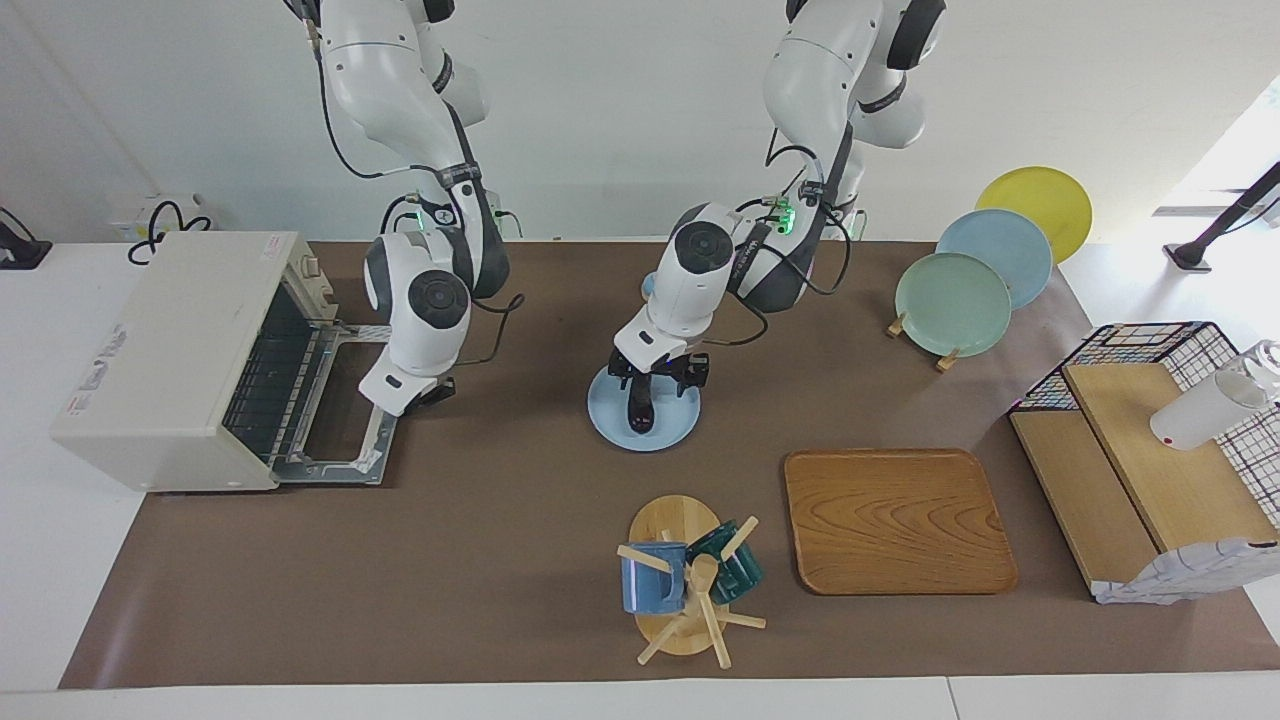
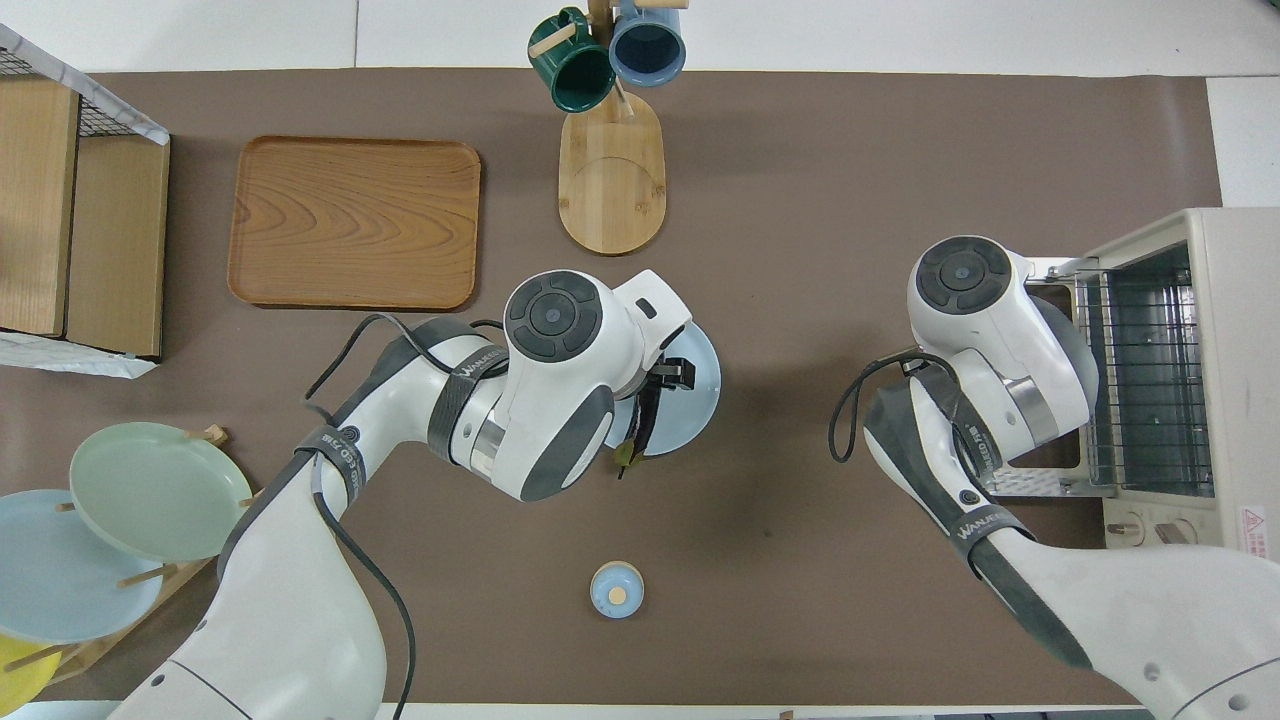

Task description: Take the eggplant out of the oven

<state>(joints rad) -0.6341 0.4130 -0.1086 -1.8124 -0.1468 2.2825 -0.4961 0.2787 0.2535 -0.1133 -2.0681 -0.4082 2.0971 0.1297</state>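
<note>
The slender dark purple eggplant (image 1: 639,410) lies on the round pale blue plate (image 1: 672,428), largely hidden under my left gripper (image 1: 657,376), whose jaws stand open astride it. My closed right gripper (image 1: 428,392) is low beside the outer edge of the cream-white oven's (image 1: 170,352) lowered door.

- Both arms have glossy white shells with dark grey joint bands and round grey caps.
- Black cables loop outside.
- Small green lights glow.
</note>
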